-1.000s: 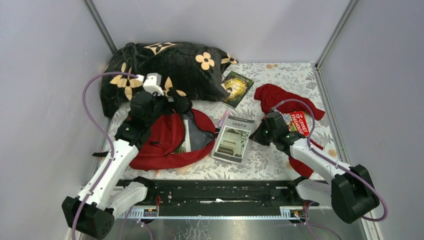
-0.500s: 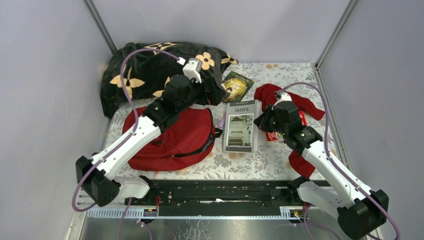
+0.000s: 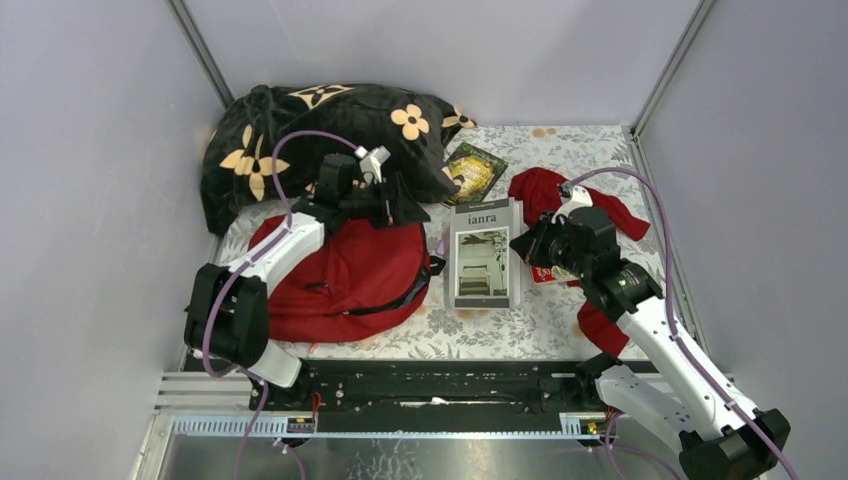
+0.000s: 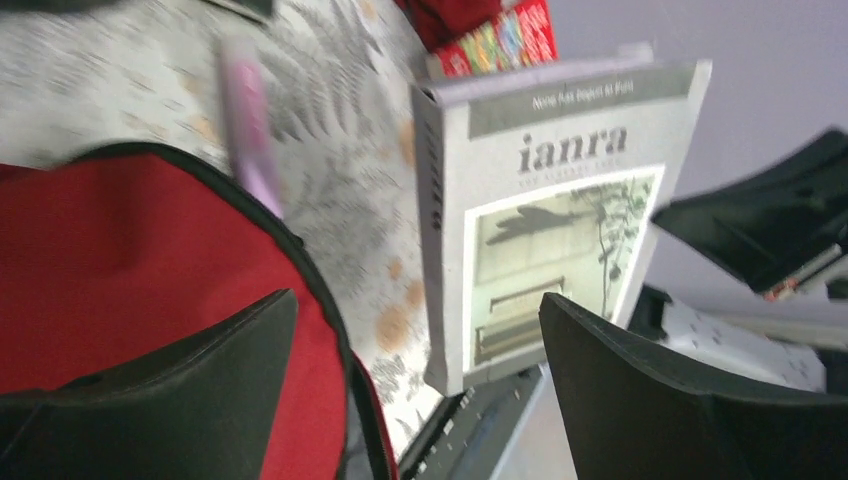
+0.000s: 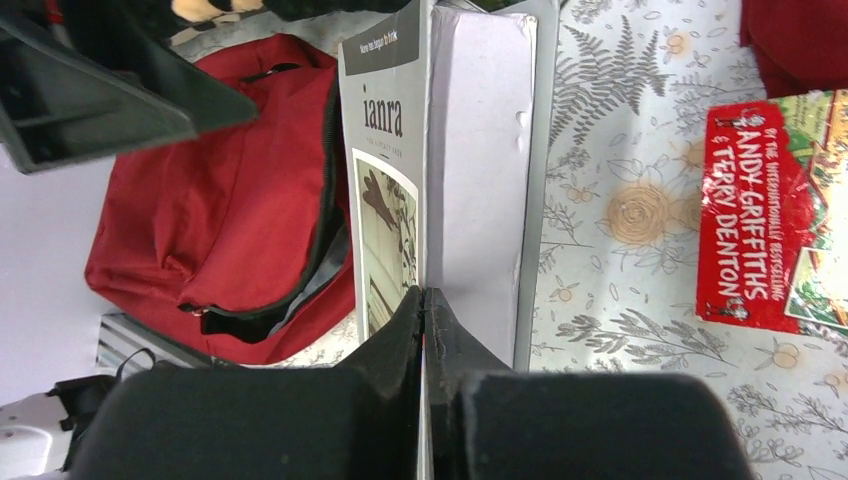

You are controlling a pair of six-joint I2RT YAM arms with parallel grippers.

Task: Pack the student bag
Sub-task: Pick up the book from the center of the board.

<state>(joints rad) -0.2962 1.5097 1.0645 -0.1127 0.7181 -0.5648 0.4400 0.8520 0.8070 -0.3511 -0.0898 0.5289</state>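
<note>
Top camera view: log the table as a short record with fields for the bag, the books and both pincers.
student bag: dark red, lying left of centre
ianra book: grey, just right of the bag
left pincer: open, holding nothing, by the bag's far edge
right pincer: shut on the ianra book's edge
red book: flat, right of the ianra book
green book: beside the black floral blanket
red garment: far right

Student bag (dark red) beside book
</note>
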